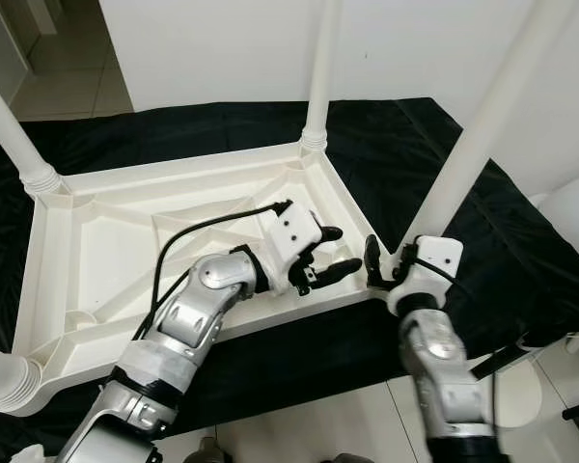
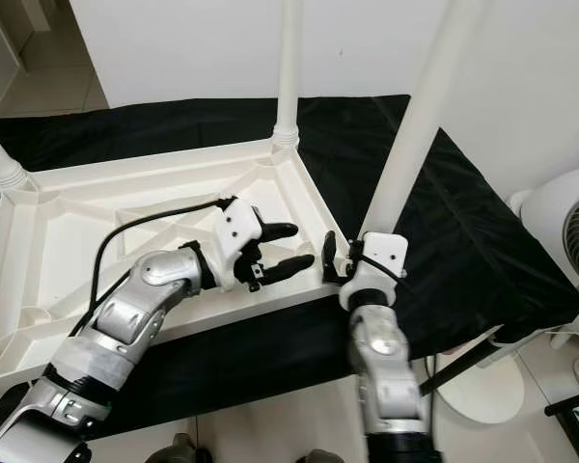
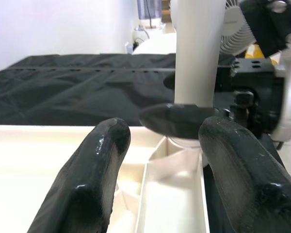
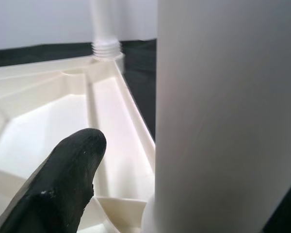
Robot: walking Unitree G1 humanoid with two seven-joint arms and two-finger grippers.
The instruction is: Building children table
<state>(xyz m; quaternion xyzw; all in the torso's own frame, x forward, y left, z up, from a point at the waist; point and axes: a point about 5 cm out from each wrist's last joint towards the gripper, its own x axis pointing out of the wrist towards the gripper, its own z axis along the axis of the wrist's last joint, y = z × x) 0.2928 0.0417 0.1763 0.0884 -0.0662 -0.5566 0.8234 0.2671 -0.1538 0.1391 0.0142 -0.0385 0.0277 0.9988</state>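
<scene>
The white plastic table top lies upside down on a black cloth. White legs stand in its corners. My right gripper is at the base of the near-right leg. One black finger stands beside that leg with a gap between them, and the other finger is hidden behind it. My left gripper hovers open over the table's near rim, just left of that corner, with nothing between its fingers.
Other legs rise at the far right corner, the far left corner and the near left corner. A white fan stands on the floor to the right. A pale wall is behind the cloth.
</scene>
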